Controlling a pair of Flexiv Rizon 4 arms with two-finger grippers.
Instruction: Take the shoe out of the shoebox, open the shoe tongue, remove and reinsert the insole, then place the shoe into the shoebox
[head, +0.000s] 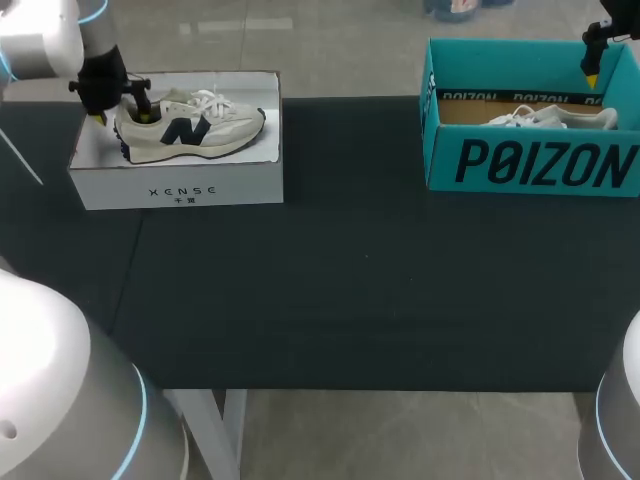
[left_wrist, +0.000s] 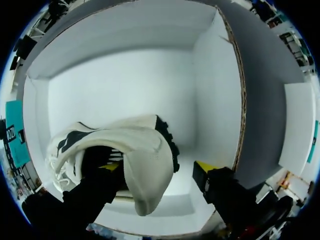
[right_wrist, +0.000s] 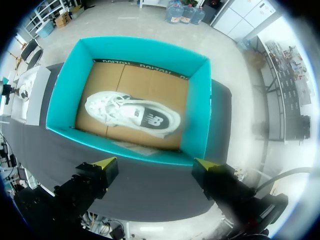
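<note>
**Left jaws straddle the cream shoe's heel, right jaws wide over the teal box**

Head view: in the upper left you have the white shoebox (head: 180, 186) with the cream shoe (head: 190, 126) lying in it, toe toward the frame's middle. The left gripper (head: 122, 113) is down at the heel. The arm's black body hides most of the fingers, so you can't judge the jaws from here. In the upper right, the teal shoebox (head: 540, 165) is cut off by the frame edge. Its front wall hides the lower part of the white shoe (head: 550, 118) inside. The right gripper (head: 592, 72) hangs over the box's back corner with only one yellow tip showing. Both boxes sit on the black table (head: 350, 290).

Left wrist view: one finger is down inside the cream shoe's (left_wrist: 135, 150) collar, its tip half hidden by the rim. The other stands outside the heel with a gap to it. The left gripper (left_wrist: 157, 170) is spread and not clamped. The white shoebox's walls (left_wrist: 125, 80) are all around.

Right wrist view: the right gripper (right_wrist: 155, 166) has its jaws wide apart and holds nothing. Ahead of it, the white shoe (right_wrist: 132, 115) lies flat on the brown floor of the teal shoebox (right_wrist: 197, 115).
</note>
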